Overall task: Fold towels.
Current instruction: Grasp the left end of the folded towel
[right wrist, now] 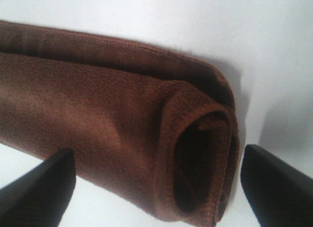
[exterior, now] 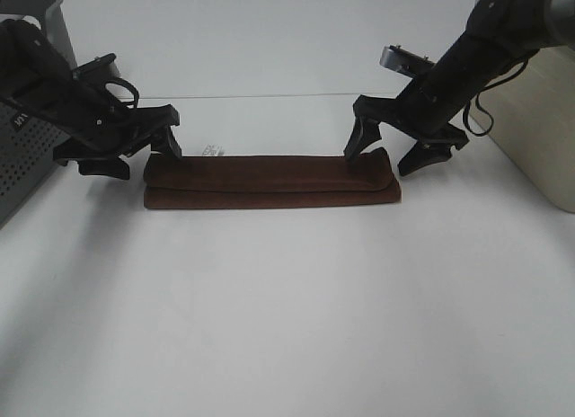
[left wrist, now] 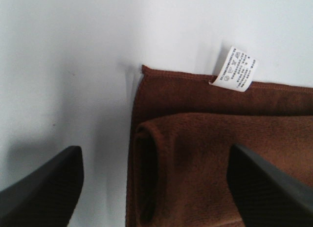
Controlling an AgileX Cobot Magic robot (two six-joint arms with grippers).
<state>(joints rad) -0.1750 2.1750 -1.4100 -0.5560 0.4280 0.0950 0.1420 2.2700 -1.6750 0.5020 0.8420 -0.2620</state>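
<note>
Your left pincer [exterior: 148,163] is spread wide and holds nothing. In its wrist view [left wrist: 156,188] one finger hangs over bare worktop [exterior: 287,327] and the other over the cloth, with the towel's left end between them. You cannot tell whether either finger touches the fabric.

Your right pincer [exterior: 377,163] is also spread wide and empty. It straddles the right end [right wrist: 156,188], one finger above the towel and one just past it.

The dark reddish-brown terry towel [exterior: 269,179] lies flat on the white worktop between the two arms. It is folded lengthwise into a long narrow band, with an upper layer sitting a little back from the lower one. The right end shows a rounded, looped fold [right wrist: 200,158]. A small white label [left wrist: 234,69] sticks out from the far edge near the left end.
</note>
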